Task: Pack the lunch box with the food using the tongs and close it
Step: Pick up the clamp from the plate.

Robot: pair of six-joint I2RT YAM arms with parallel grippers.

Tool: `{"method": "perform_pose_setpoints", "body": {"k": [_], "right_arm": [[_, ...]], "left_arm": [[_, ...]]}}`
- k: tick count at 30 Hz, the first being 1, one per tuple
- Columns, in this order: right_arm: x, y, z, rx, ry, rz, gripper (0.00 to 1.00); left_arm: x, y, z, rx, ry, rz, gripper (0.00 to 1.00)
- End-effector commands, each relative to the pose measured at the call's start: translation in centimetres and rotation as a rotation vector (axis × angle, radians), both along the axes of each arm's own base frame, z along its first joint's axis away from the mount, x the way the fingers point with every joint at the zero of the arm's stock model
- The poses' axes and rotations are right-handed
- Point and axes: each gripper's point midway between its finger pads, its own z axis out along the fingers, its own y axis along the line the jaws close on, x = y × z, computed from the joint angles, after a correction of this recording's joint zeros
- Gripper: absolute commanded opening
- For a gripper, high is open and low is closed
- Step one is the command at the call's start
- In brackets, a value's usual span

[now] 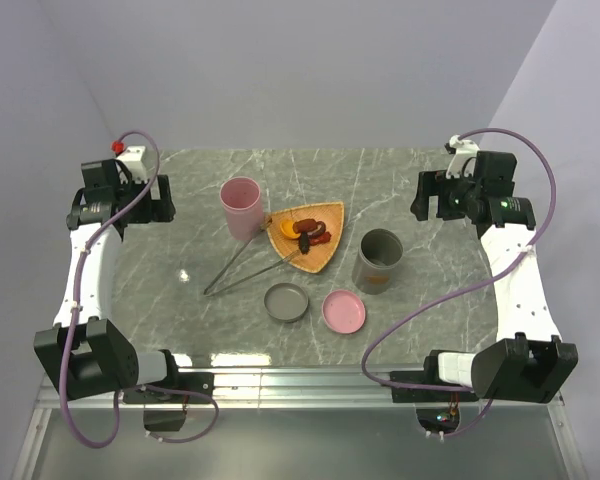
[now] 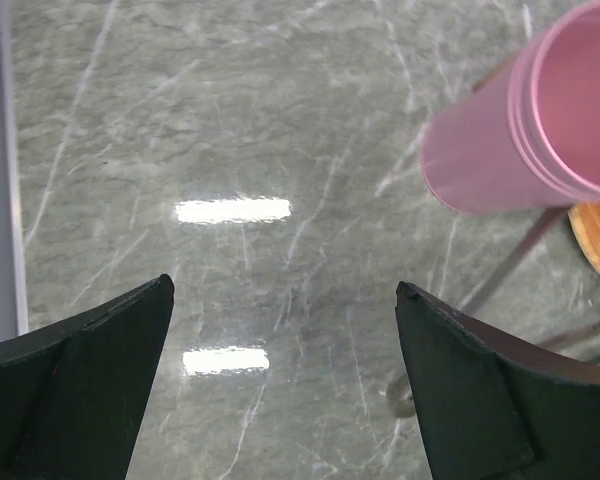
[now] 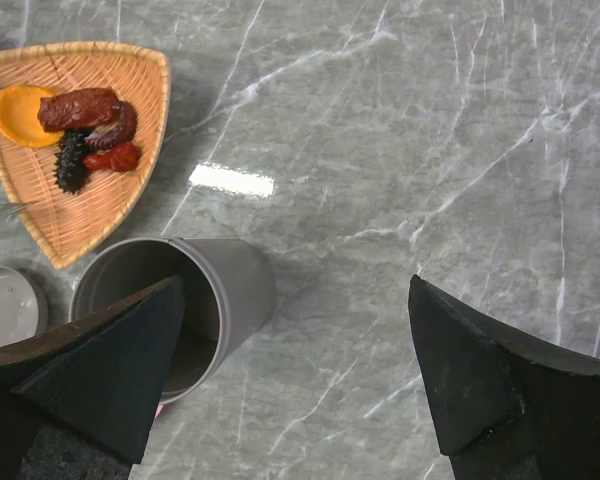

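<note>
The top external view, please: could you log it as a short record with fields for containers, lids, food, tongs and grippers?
containers: pink cup and grey cup, both upright and open
lids: grey lid and pink lid, lying flat, off the cups
food: on the orange plate, between the cups
tongs: lying unheld, tips at the plate
grippers: left gripper and right gripper open, empty

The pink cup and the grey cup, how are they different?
The pink cup is pink; the grey cup is dark grey. The pink cup stands left of the orange plate, the grey cup right of it and nearer the arms. The tongs lie beside the pink cup, away from the grey cup. Both stand upright and open.
</note>
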Motion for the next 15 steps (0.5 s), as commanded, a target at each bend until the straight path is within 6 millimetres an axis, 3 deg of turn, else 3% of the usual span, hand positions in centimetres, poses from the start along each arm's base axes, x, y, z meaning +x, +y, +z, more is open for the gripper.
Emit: {"method": "perform_pose_setpoints", "body": {"k": [1,4,8,11,15], "right_arm": [[0.4,0.3,0.5,-0.005,-0.012,0.019,1.00],[0.3,0.4,0.5,-0.005,-0.010,0.025,1.00],[0.2,0.4,0.4,-0.013,-0.006,0.031,1.00],[0.1,0.6,0.0,-0.015,0.001,0.041,1.00],[0.2,0.7,-0.5,-0.011,0.012,0.041,1.00]], "left_arm": [[-0.3,-1.9,1.4,-0.013,-0.029,-0.133,0.99],[-1.4,-3.3,1.1,0.014,-0.022,-0.293,0.99],[-2.1,-3.3,0.9,0.083,-0.075,-0.342,0.99],[-4.3,-4.7,0.8,0.142,-0.137,-0.480,0.99],[-6.1,-6.0,-0.8,0.164,-0.167,-0.589,0.99]]}}
